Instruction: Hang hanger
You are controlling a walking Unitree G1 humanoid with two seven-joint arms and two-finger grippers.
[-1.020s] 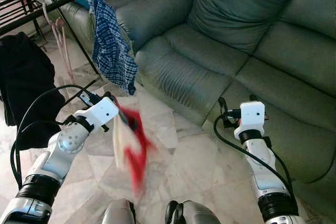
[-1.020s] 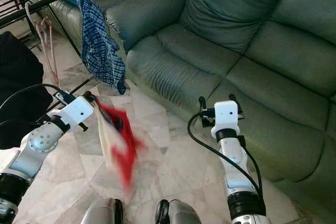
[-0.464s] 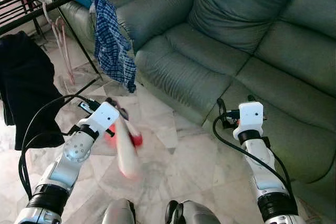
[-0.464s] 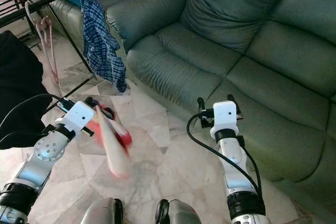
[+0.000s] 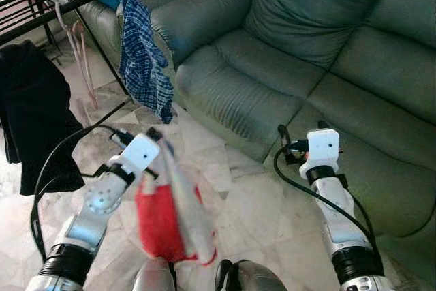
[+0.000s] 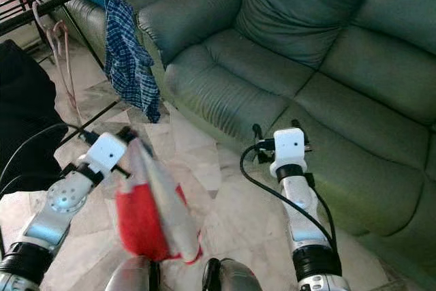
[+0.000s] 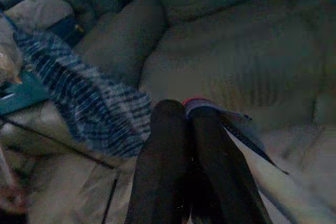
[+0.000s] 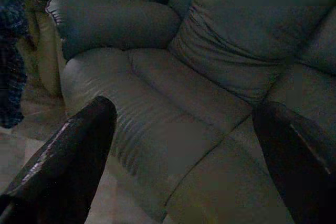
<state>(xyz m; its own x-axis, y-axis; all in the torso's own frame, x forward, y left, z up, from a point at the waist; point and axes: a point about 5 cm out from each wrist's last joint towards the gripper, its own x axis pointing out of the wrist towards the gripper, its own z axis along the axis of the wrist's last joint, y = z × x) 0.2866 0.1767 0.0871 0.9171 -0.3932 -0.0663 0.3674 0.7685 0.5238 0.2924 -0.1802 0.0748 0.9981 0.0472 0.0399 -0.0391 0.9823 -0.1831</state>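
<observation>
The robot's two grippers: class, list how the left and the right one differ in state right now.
The left gripper has its jaws shut on a red and white garment, which hangs down over the marble floor; the right gripper has its jaws wide open and holds nothing. The left is by the blue checked shirt; the right faces the green leather sofa. Both have black fingers.

No words, labels, brands or numbers can be read on anything here (the wrist views are quite dark).
</observation>
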